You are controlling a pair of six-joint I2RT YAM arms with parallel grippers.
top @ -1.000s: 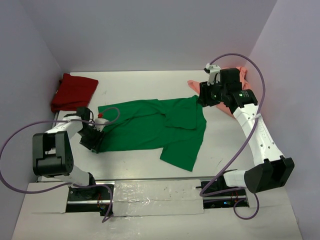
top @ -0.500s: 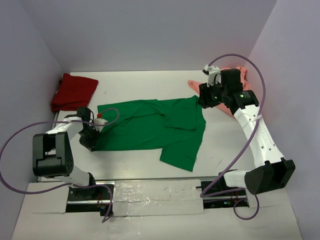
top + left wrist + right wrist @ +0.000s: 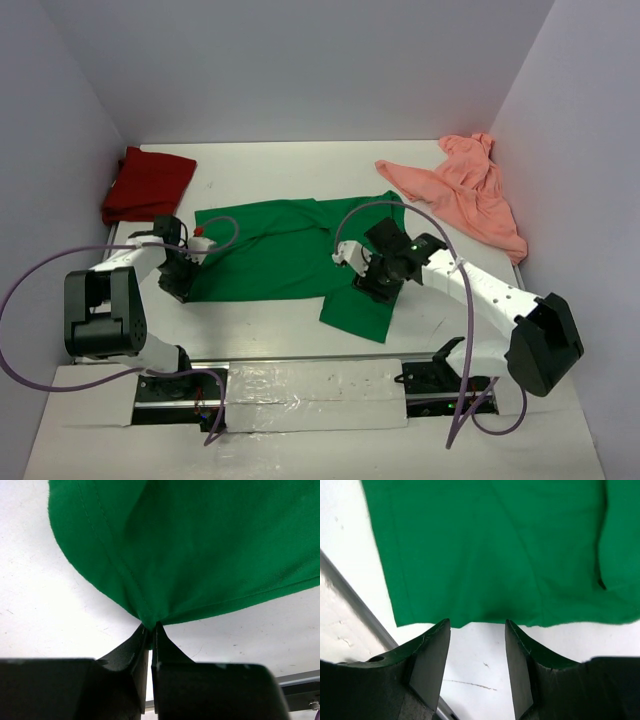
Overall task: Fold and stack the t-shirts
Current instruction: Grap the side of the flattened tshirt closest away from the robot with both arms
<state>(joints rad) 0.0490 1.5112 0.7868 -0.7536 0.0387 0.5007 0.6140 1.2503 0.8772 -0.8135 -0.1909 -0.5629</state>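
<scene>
The bright green t-shirt point(image 3: 290, 250) lies spread across the middle of the table, with a flap hanging toward the near edge. My left gripper point(image 3: 181, 284) is shut on its left corner, and the left wrist view shows the green cloth point(image 3: 200, 545) pinched between the tips point(image 3: 151, 628). My right gripper point(image 3: 372, 284) is open and empty, low over the flap's right edge. In the right wrist view the green hem point(image 3: 490, 550) lies just past the open tips point(image 3: 477, 626). The dark red t-shirt point(image 3: 147, 183) lies folded at the back left. The salmon-pink t-shirt point(image 3: 462, 190) lies crumpled at the back right.
Walls close in the table on the left, back and right. A taped metal rail point(image 3: 310, 382) runs along the near edge between the arm bases; it also shows in the right wrist view point(image 3: 350, 605). Purple cables loop from both arms.
My right arm has swung from the green shirt's back right corner, by the salmon shirt, down to the near flap. The left gripper still holds the left corner, drawn slightly left.
</scene>
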